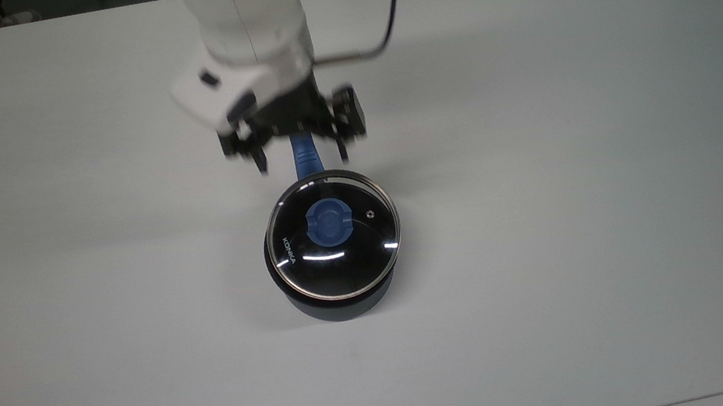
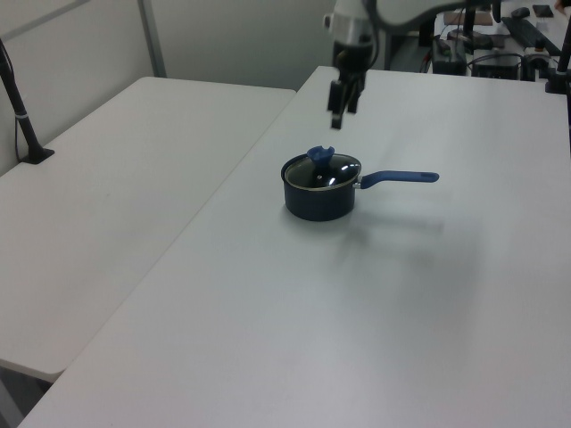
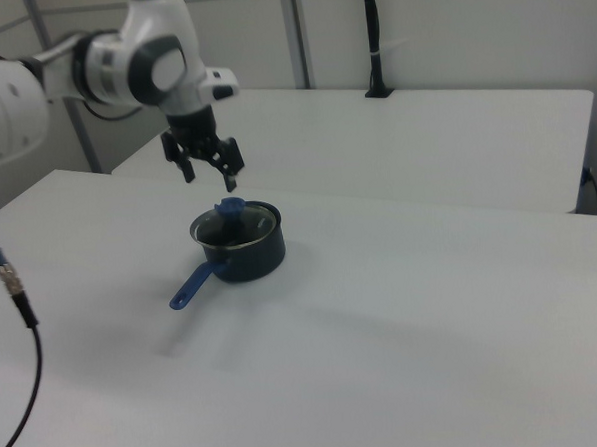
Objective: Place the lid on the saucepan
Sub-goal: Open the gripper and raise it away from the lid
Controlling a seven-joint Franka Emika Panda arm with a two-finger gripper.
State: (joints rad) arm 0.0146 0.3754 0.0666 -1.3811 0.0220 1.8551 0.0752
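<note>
The desk (image 1: 618, 193) was a wide white surface, and the saucepan (image 2: 318, 201) stood near its middle, upright, well apart from every edge. The pan's long blue handle (image 2: 399, 178) ran straight out to the left view's right and lay level; in the top view it pointed away up the frame and passed beneath the gripper (image 1: 297, 159).

The gripper hung clear above the pan, touching nothing, with its jaws apart and empty. In the right view the gripper (image 3: 207, 171) was up and a little to the right view's left of the knob (image 3: 231, 207). The lid therefore lay below the jaws and, in the top view, toward the bottom of the frame from them.

The lid (image 1: 333, 234) sat on the saucepan's rim, level as far as could be judged, its metal edge a little off-centre toward the pan's handle. It was clear glass, showing the dark inside beneath. White "KONKA" lettering (image 1: 286, 250) sat toward the top view's left, and a small steam vent (image 1: 371, 214) just beside the knob. On this showing the placing looked complete; any coming move was judged to be a retreat upward.
</note>
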